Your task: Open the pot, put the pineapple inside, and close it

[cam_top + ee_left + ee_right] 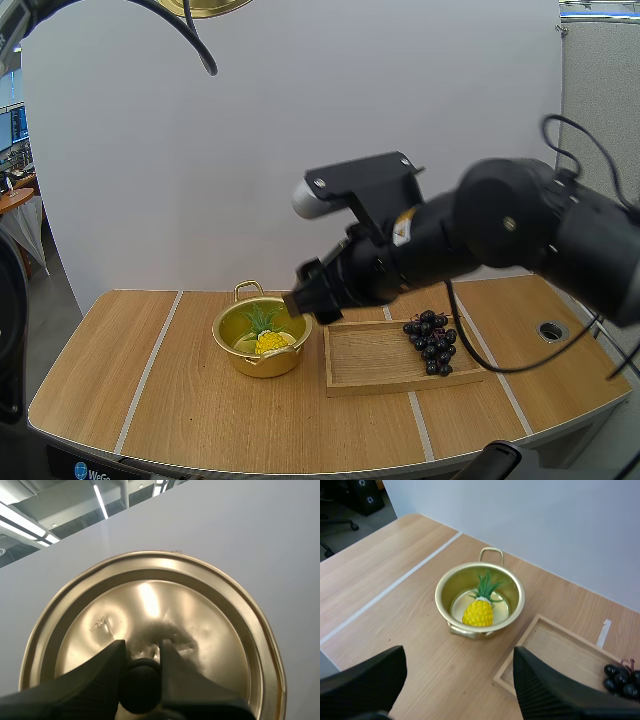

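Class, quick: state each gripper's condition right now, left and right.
Left gripper: shut on the lid, pinching its knob.
Right gripper: open, holding nothing, near the pot.

Yellow pineapple (479, 612) lies inside open gold pot (443, 591); gold lid (215, 615) hangs high above.

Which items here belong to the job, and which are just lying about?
Job: round gold metal pot, yellow pineapple inside it, gold metal lid gripped by left pincer, open right pincer.
Lying about: shallow wooden tray, dark purple grape bunch on it.
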`<action>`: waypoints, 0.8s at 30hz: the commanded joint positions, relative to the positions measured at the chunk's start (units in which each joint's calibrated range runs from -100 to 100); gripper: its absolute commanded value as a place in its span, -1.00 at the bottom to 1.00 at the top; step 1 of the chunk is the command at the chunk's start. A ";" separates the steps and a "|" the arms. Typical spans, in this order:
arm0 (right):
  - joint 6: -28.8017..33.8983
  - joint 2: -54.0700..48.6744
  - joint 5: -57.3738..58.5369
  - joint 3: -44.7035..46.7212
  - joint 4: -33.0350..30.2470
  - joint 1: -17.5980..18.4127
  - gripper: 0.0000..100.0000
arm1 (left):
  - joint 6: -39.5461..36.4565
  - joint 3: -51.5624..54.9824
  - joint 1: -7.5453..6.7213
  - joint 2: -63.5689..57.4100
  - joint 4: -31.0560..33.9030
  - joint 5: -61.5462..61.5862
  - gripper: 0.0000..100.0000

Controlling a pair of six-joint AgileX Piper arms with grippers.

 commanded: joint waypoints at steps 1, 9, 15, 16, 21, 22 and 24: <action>2.70 -6.93 6.85 3.14 -3.51 -0.17 1.00 | -0.34 -0.50 0.02 -0.45 0.09 -2.62 -1.00; 4.59 -10.15 10.46 3.14 -3.87 -0.17 -0.55 | -0.34 -0.50 0.02 -0.45 0.09 -2.62 -1.00; 5.17 -10.15 12.89 3.14 -3.27 -0.17 -1.00 | -0.34 -0.50 0.02 -0.45 0.09 -2.62 -1.00; 5.17 -10.15 13.10 3.14 -3.27 -0.17 -1.00 | -0.34 -0.50 0.02 -0.45 0.09 -2.62 -1.00; 5.17 -10.15 13.31 3.14 -3.27 -0.17 -1.00 | -0.34 -0.50 0.02 -0.45 0.09 -2.62 -1.00; 5.17 -10.15 13.31 3.14 -3.27 -0.17 -1.00 | -0.34 -0.50 0.02 -0.45 0.09 -2.62 -1.00; 5.17 -10.15 13.31 3.14 -3.27 -0.17 -1.00 | -0.34 -0.50 0.02 -0.45 0.09 -2.62 -1.00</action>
